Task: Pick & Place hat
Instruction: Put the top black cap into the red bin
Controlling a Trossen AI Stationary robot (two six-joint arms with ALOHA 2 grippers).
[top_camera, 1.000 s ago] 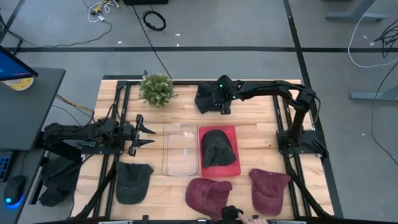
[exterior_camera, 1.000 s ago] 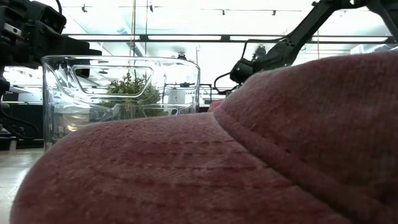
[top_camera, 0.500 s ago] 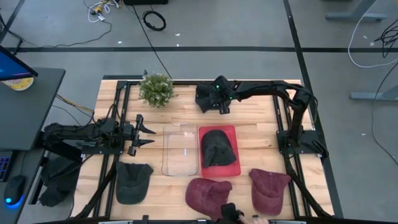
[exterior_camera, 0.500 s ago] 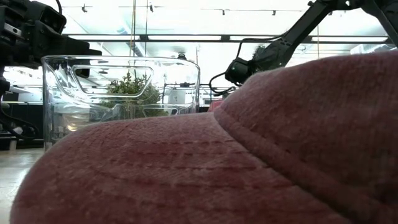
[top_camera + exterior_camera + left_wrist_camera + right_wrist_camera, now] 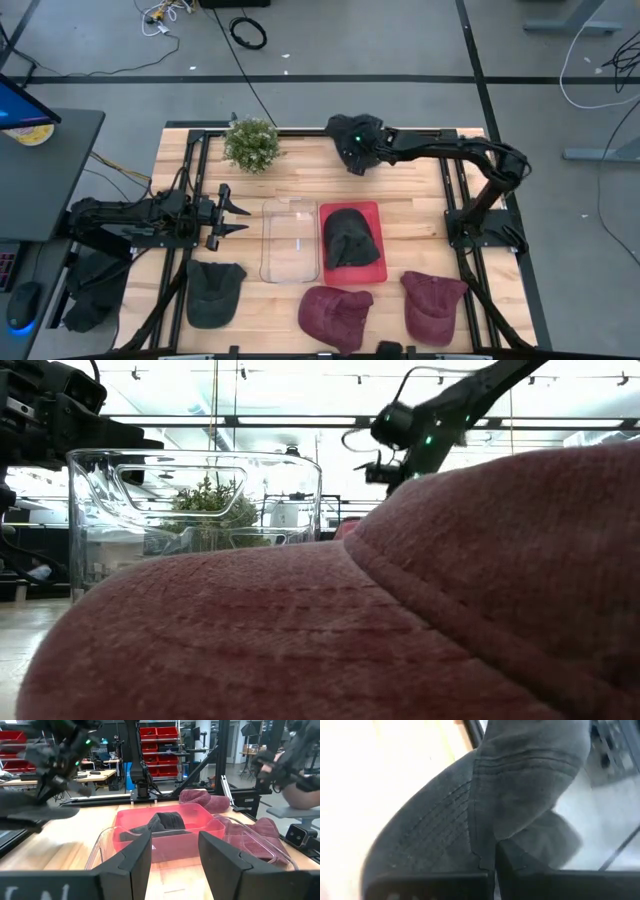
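Two black jointed arms; right arm (image 5: 440, 150) carries green light, looped black cable; left claw (image 5: 236, 216) has pointed black fingers.

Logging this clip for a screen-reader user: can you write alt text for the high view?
From above, the right tool is shut on a dark hat at the wooden table's far edge. Another dark hat lies in the red tray beside a clear bin. The left arm waits at the left.

You have a plant (image 5: 251, 143) at the table's (image 5: 400, 190) far edge, and mid-table a clear bin (image 5: 290, 240) touching a tray (image 5: 372, 212) on its right, a cap (image 5: 351, 238) lying in that tray. Three more caps line the near edge: one (image 5: 214, 292) left, two (image 5: 335, 316) (image 5: 433, 304) right.
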